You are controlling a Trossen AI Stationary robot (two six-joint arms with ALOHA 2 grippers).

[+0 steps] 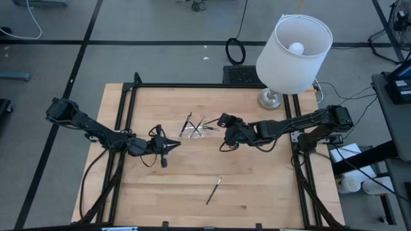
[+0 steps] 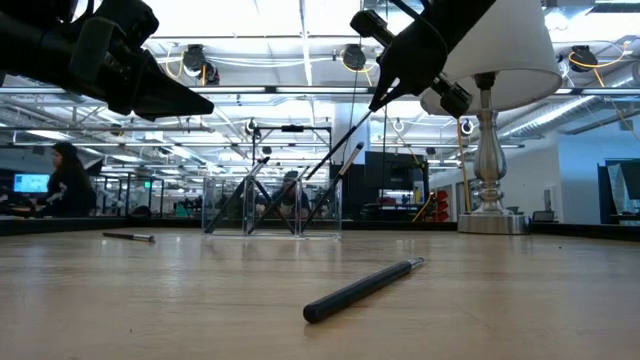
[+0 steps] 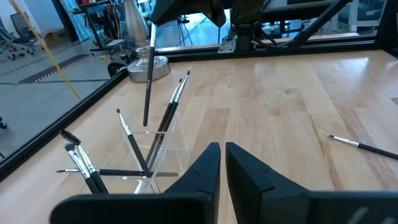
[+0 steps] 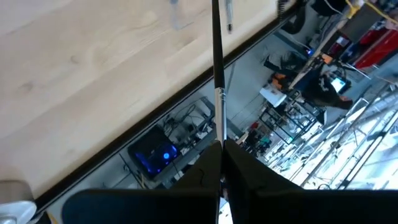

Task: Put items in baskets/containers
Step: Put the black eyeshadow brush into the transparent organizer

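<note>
Brushes: one held over the clear container, two loose on desk

Brush point(image 2: 345, 165) is clamped in the right gripper point(image 1: 225, 120), fingers clenched on its upper end. In the right wrist view the shaft point(image 4: 217, 68) runs straight out from between the fingertips, in line with them, free end pointing away. In the low view it hangs tilted, lower end down among the brushes already leaning in the clear container point(image 2: 270, 210). Held by the top end, likely so the free end can drop inside the walls without the fingers fouling the other handles.

Container sits near the desk's point(image 1: 257, 186) middle, toward the far edge, just beside the right gripper. Several brushes point(image 1: 192, 125) stand crossed in it, leaning on the walls; can't count them reliably.

Lamp point(image 1: 292, 51) stands at the far right corner, well clear of the drop.

Left gripper point(image 1: 168, 146) hovers above the desk left of the container, toward the near side. Its fingers point(image 3: 245, 171) stand nearly together with a narrow gap; nothing is between them. Looks like it's waiting.

Still to go, by my read:
- loose brush point(image 1: 214, 190) near the desk's near edge, about centre, well apart from both grippers
- short brush point(image 2: 128, 237) lying flat close under the left gripper

Main risk: released brush tipping out over a wall.
</note>
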